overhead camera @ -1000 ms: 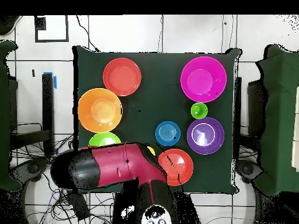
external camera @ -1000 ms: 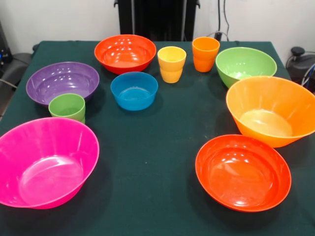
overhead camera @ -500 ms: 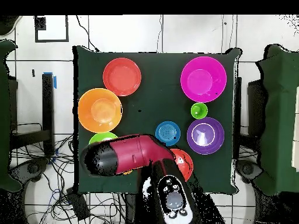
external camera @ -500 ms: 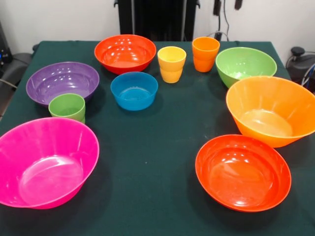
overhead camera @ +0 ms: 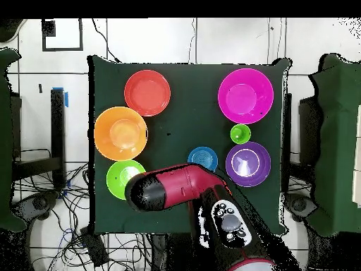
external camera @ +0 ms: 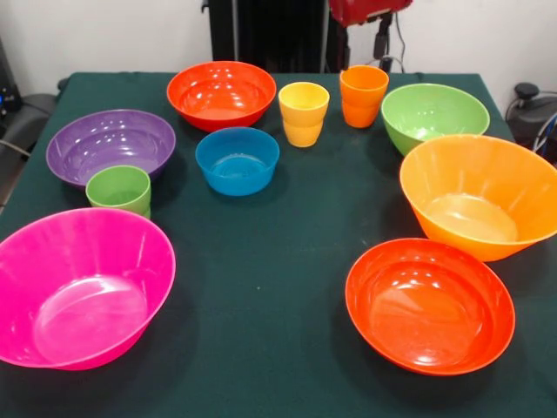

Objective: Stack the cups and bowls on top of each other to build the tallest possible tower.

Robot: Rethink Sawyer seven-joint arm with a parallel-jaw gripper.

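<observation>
All bowls and cups stand apart on the green cloth, none stacked. In the front view the pink bowl (external camera: pixel 83 292) is near left, with the purple bowl (external camera: pixel 110 144) and green cup (external camera: pixel 119 189) behind it. The blue bowl (external camera: pixel 237 159) and yellow cup (external camera: pixel 304 113) are central. One red-orange bowl (external camera: pixel 222 91) is far, another (external camera: pixel 429 305) near right. At right are the light orange bowl (external camera: pixel 483 196), lime bowl (external camera: pixel 433 115) and orange cup (external camera: pixel 364 96). A red piece of the arm (external camera: pixel 370 10) hangs above the orange cup; the gripper's state does not show.
From overhead the red and black arm (overhead camera: pixel 183 187) lies across the table's bottom edge, hiding one red-orange bowl and the yellow and orange cups. The lime bowl (overhead camera: pixel 125 176) and blue bowl (overhead camera: pixel 202 157) peek out beside it. Cables and black stands surround the table.
The arm has swung across the table's robot side, uncovering the lime bowl and covering the red-orange bowl overhead. Its red part has come into the top of the front view. No bowl or cup moved.
</observation>
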